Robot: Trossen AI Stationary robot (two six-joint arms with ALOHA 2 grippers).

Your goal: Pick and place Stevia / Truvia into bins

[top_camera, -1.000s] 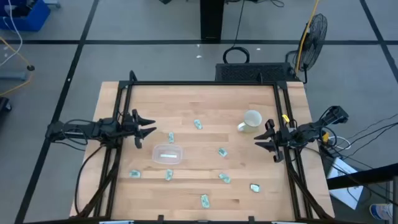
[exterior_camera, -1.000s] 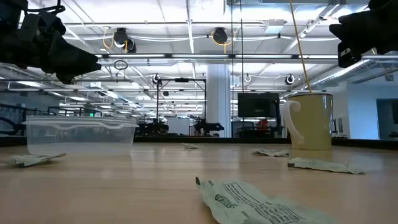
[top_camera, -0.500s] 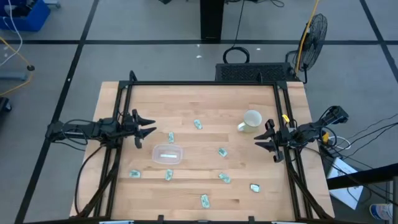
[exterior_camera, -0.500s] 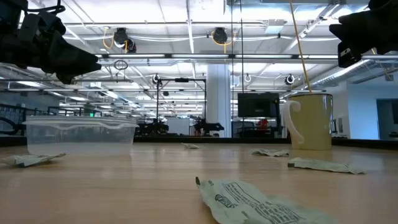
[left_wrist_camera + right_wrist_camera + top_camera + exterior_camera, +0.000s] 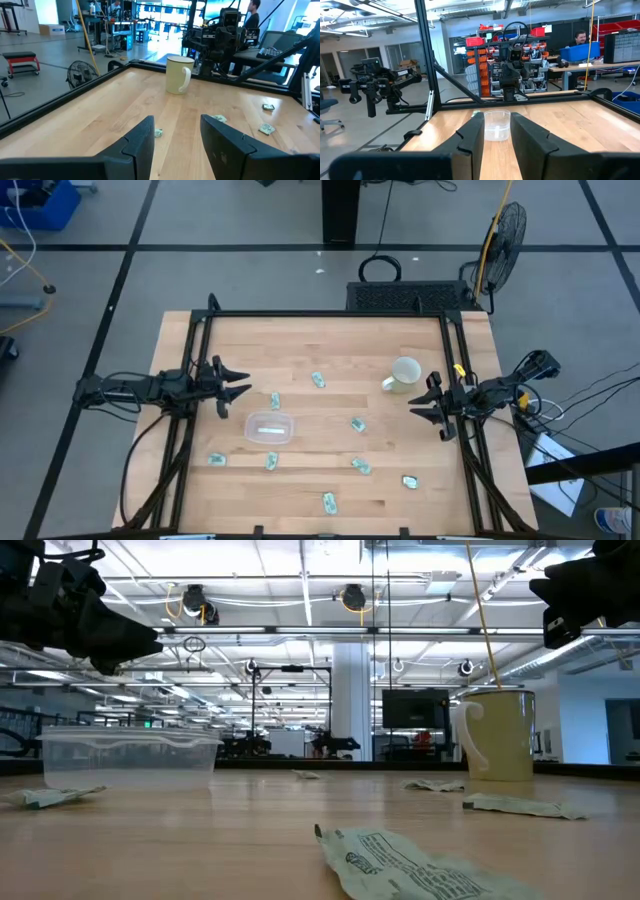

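My left gripper (image 5: 236, 388) and right gripper (image 5: 425, 402) hover spread and empty at opposite edges of the pale wood table (image 5: 330, 340). Stevia sachets (image 5: 357, 424) lie scattered around the clear bin (image 5: 270, 428), none inside. A mug (image 5: 404, 372) stands nearby; the workshop stretches beyond.

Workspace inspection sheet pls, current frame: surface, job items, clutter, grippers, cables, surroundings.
Surface: wooden table, black frame rails along its edges.
Job's things: clear tub left of centre with no sachet in it; eight sachets loose on the table, e.g..
Clutter: white mug, upright, near the right arm.
Grippers: left gripper open, at the left rail; right gripper open, at the right rail; both empty.
Cables: loose leads on the floor, right of the table.
Surroundings: fan behind the table; a person at a desk.
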